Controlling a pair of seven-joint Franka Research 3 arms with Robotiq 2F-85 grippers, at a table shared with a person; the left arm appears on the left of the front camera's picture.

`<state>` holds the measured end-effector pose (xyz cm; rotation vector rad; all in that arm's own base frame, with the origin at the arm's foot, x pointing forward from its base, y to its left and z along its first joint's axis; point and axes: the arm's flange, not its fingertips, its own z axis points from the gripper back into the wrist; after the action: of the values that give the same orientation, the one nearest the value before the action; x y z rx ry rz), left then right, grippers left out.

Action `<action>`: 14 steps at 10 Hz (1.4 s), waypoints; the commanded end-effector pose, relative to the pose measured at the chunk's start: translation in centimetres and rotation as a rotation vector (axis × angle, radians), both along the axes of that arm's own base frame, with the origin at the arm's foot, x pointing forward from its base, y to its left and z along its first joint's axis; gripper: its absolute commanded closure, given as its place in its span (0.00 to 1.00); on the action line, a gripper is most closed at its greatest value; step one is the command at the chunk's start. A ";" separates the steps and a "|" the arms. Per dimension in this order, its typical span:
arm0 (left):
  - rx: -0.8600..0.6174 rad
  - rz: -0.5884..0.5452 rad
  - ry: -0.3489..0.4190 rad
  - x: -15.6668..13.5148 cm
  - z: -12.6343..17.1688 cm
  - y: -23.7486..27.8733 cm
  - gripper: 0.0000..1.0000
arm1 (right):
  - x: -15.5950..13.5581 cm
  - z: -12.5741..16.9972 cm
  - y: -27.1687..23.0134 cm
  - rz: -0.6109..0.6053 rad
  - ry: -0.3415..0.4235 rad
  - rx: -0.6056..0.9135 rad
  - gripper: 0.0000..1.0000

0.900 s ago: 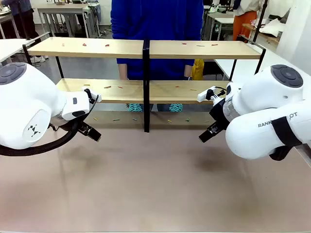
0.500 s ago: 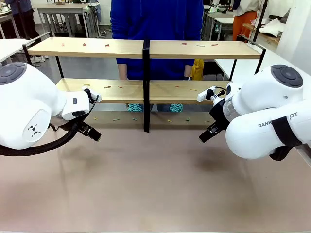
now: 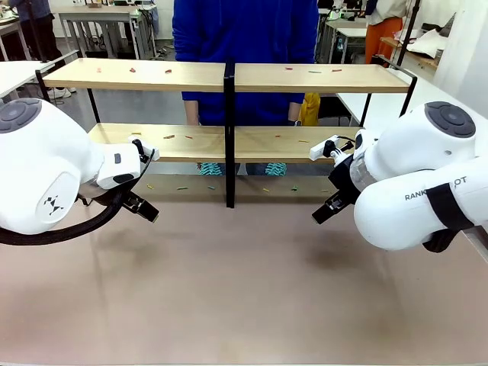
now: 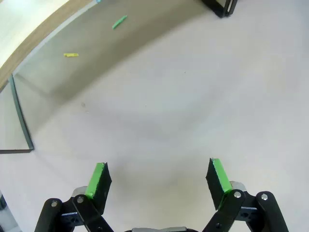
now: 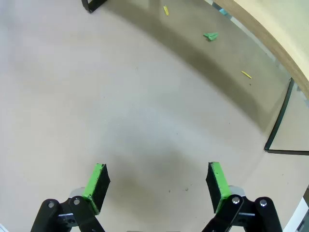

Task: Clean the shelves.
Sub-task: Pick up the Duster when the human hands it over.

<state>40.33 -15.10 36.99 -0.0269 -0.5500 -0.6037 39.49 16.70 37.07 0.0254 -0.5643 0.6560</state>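
Cleaning: not begun, judging by the litter in place.
Shelves [image 3: 137, 75]: far half of the table [image 3: 244, 305], spanning the middle, upright, between the arms and a person [image 3: 244, 46] in a blue top.
Top tier: small coloured scraps [image 3: 133, 69] on both the left and right boards.
Bottom tier: more scraps on both boards, none near the front edge.
Under the shelves: scraps on the table in the shadow of the bottom boards; green and yellow bits seen from both wrists.
Left gripper [image 4: 158, 175]: jaws spread wide, empty, low over bare table, short of the left half of the shelves, touching nothing.
Right gripper [image 5: 157, 178]: jaws spread wide, empty, low over bare table, short of the right half, touching nothing.
Done: nothing, as far as visible.
Left: all four boards; probably the bits beneath as well.
Next (a guess): reach onto a bottom board and pinch the scraps one at a time.
Handling: scraps thin and flat, likely hard to catch between broad pads.
Risk: nudging bits off an edge; clipping the frame or centre post on approach.
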 end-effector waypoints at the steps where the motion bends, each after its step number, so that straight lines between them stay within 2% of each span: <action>1: 0.000 0.000 0.000 0.0 0.0 0.0 0.00 | 0.0 0.0 0.0 -0.001 0.000 0.001 0.00; 9: 0.000 0.000 0.000 0.0 0.0 0.0 0.00 | 0.0 0.0 0.0 0.000 0.000 0.000 0.00; 10: -0.037 -0.026 -0.035 -1.8 1.9 0.7 0.00 | -1.0 1.6 -0.2 0.029 0.033 0.036 0.00; 11: -0.038 0.017 -0.106 -5.4 6.8 1.3 0.00 | -3.6 6.0 -1.3 0.024 -0.015 0.056 0.00; 12: -0.061 0.013 -0.249 -9.4 10.7 2.4 0.00 | -6.7 10.4 -2.7 0.034 -0.096 0.099 0.00; 13: -0.072 -0.012 -0.335 -13.8 14.2 2.8 0.00 | -9.9 14.1 -3.9 0.064 -0.186 0.107 0.00; 14: -0.090 -0.074 -0.409 -18.0 16.7 3.5 0.00 | -12.9 16.4 -4.9 0.081 -0.262 0.104 0.00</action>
<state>33.53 -14.94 55.92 -0.0072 -0.9161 -0.6234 33.30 15.25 53.44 0.0627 -0.7929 0.6630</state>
